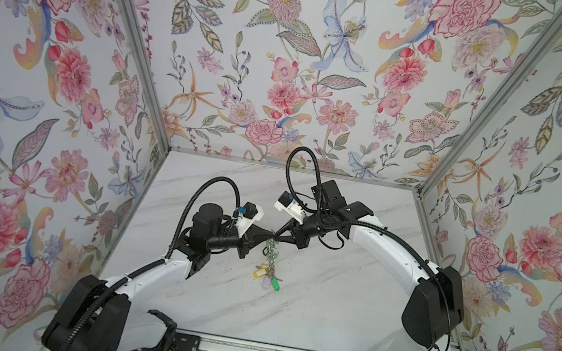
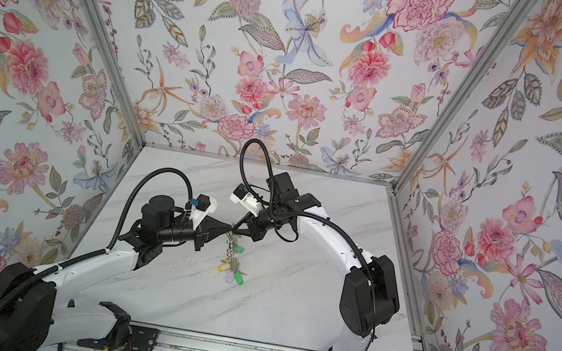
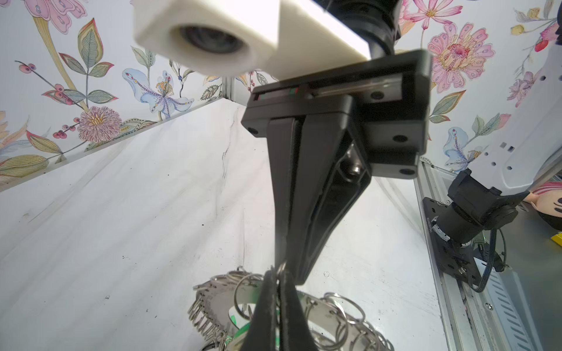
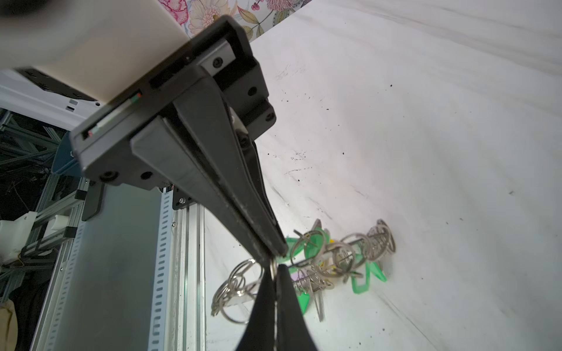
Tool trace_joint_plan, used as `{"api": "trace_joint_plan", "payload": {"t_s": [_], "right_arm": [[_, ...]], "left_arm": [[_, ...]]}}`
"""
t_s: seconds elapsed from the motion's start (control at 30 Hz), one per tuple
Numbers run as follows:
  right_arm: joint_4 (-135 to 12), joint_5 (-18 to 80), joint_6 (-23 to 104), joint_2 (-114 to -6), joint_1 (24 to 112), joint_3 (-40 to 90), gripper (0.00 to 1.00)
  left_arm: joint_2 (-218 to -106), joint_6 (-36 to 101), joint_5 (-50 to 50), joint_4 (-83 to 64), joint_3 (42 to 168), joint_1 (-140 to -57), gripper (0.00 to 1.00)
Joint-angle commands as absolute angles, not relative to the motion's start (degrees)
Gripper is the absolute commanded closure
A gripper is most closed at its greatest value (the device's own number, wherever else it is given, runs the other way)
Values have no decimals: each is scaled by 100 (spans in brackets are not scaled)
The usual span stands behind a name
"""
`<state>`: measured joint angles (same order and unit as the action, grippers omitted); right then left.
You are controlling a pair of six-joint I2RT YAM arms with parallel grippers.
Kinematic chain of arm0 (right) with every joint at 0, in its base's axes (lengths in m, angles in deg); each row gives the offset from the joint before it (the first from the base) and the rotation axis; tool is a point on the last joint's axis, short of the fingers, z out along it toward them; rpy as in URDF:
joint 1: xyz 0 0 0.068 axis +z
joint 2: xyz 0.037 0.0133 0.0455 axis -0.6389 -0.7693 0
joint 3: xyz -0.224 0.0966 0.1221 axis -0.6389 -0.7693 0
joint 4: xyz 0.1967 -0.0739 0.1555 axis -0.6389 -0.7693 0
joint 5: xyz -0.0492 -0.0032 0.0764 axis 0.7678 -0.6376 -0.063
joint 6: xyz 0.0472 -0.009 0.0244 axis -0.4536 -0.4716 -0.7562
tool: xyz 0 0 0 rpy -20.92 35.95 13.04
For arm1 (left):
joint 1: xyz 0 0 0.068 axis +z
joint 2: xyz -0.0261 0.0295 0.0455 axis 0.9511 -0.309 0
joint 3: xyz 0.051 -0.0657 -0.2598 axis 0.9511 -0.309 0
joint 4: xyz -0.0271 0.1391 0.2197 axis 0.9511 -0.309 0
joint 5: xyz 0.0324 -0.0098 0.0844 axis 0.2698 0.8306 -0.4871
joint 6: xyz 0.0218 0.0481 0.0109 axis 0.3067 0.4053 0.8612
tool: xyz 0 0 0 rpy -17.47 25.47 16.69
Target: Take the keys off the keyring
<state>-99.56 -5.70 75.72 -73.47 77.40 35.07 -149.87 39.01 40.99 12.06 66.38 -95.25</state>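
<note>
No lettering, label, brand, number or sign is legible in any view.

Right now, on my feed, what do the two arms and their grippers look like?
The left arm and right arm are alike: white shells, black joint housings, a black ribbed cable hose looping along each. The left gripper and right gripper are matte black, their long fingers tapering to thin tips. Each wrist carries a white camera block.
</note>
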Motion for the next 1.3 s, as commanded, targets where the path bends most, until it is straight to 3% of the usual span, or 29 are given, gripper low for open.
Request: {"api": "trace_joint_plan", "payload": {"t_s": [0.0,0.07,0.23,0.3,0.37,0.5,0.83,1.27], "right_arm": [[-9840,-671,7646,-7341,7875,3553,100],[-9634,-632,7534,-7239,7858,3414,100],[-8791,-478,7157,-6884,7820,2923,100],[-8327,-470,6954,-6714,7807,2667,100],[-7779,-472,6693,-6525,7787,2368,100],[-6831,-488,6236,-6201,7741,1840,100],[-6127,-559,5927,-5946,7732,1462,100],[-3770,70,4856,-5373,7760,354,100]], "left_arm": [[-14893,3982,4029,1574,6695,-9582,95],[-14880,3981,3957,1571,6638,-9582,92],[-14828,3917,3775,1692,6466,-9578,74],[-14819,3883,3748,1737,6416,-9573,74],[-14801,3849,3762,1765,6354,-9571,85],[-14784,3783,3759,1808,6281,-9565,95],[-14865,3531,3822,2208,6149,-9565,98],[-14809,3496,3732,2218,6118,-9567,99]]}}
